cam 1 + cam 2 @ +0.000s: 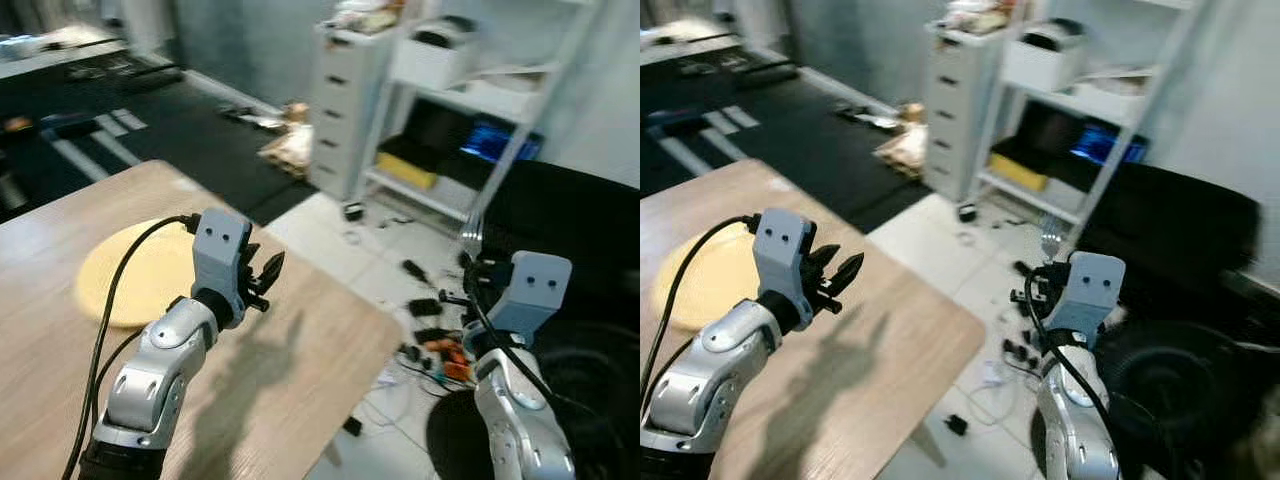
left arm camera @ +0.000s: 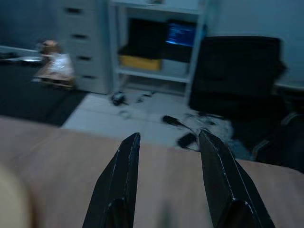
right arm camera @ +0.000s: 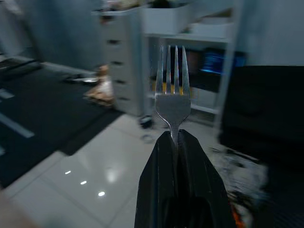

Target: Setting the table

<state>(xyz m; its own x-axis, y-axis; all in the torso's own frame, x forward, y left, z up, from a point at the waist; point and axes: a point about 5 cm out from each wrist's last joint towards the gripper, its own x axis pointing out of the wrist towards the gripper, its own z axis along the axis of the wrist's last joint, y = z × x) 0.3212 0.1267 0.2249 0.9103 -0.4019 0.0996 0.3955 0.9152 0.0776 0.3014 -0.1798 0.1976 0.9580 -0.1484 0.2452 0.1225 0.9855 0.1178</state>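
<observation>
A round pale yellow plate (image 1: 135, 272) lies on the wooden table (image 1: 300, 350), at my left. My left gripper (image 1: 264, 276) hovers above the table just right of the plate, open, with nothing between its fingers (image 2: 127, 161). Off the table's right edge, above the floor, my right gripper (image 1: 1040, 283) is raised and shut on the handle of a silver fork (image 3: 173, 90). The fork's tines (image 1: 1050, 240) point up and away from me.
The table's corner (image 1: 385, 320) ends close to my right arm. Beyond it are white floor tiles strewn with cables and small parts (image 1: 432, 335), a white drawer unit (image 1: 345, 100), an open shelf rack (image 1: 480, 90) and a black chair (image 1: 570, 215).
</observation>
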